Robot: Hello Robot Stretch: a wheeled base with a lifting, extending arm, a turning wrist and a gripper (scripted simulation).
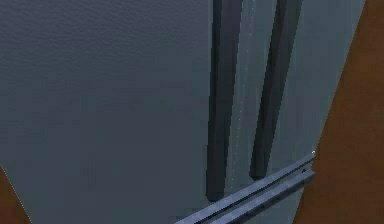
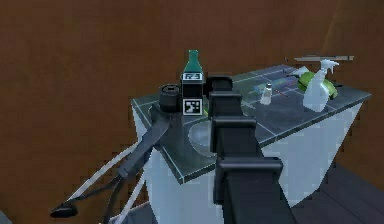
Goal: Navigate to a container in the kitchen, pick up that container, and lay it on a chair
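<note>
Gripper (image 2: 85, 203) was hung past the counter's (image 2: 290, 115) near-left corner, nothing held, just brown wall behind it. Possible containers were spotted on the counter: green bottle (image 2: 193, 62) far back, spray bottle (image 2: 318, 90) at the right. Fridge (image 1: 100, 100) was faced up close.

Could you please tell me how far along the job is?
Done: the robot stands at a kitchen counter, a fridge ahead. In hand: the claw hangs past the counter's near-left corner; it holds nothing. Left: the pickup and laying it on a chair.
</note>
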